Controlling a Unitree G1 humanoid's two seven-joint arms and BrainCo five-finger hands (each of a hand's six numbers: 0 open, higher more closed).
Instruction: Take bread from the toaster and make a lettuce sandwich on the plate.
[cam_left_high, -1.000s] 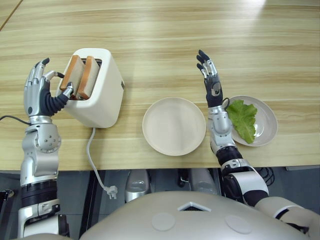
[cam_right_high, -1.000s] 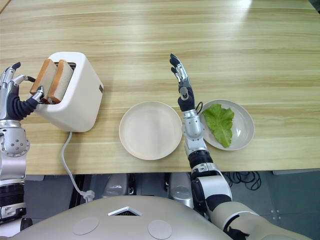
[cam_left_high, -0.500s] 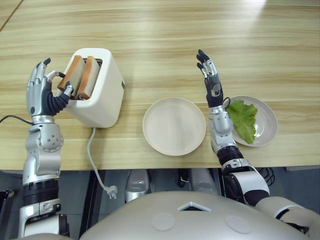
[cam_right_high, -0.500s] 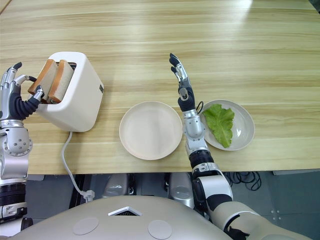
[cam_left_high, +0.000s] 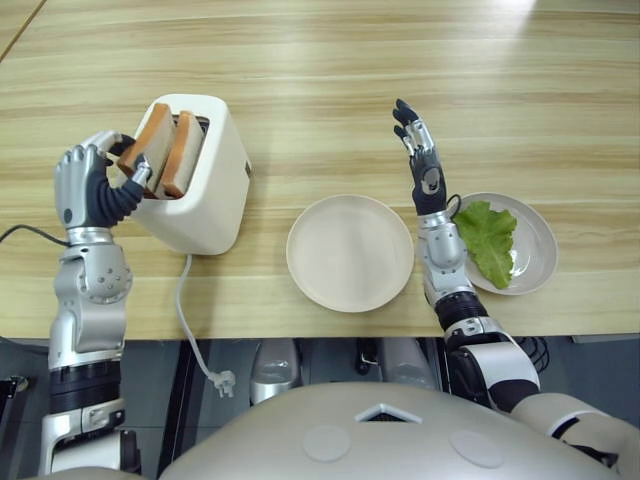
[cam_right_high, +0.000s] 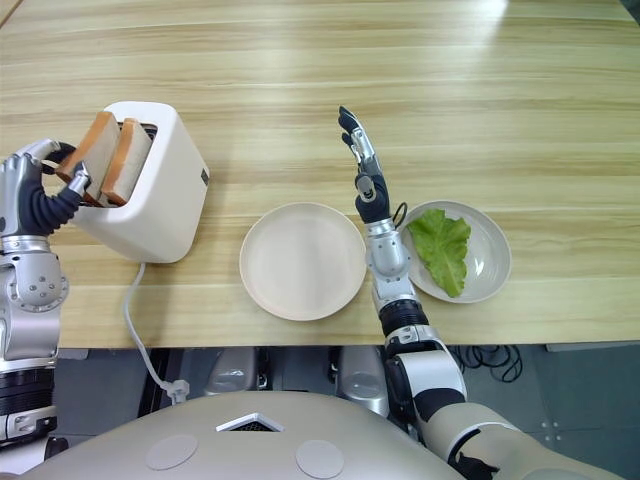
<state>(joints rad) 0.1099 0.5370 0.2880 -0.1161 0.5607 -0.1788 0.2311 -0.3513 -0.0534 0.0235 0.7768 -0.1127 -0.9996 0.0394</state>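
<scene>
Grip was the point of this step. The left hand, at nine o'clock of the toaster, was closed on the outer slice of bread. This slice stood high in its slot and leaned a little, just beside the second slice.

In my judgement the pull should follow the lean of the slice. A pull to the side could rub it on the slot and drag or tip the toaster on the bench. The pressure should be moderate, because toast breaks easily.

The slice should then go toward three o'clock, to the bare plate. The right hand stood at the three o'clock edge of that plate with straight fingers pointing to twelve o'clock, holding nothing. The lettuce lay in the dish farther toward three o'clock.
</scene>
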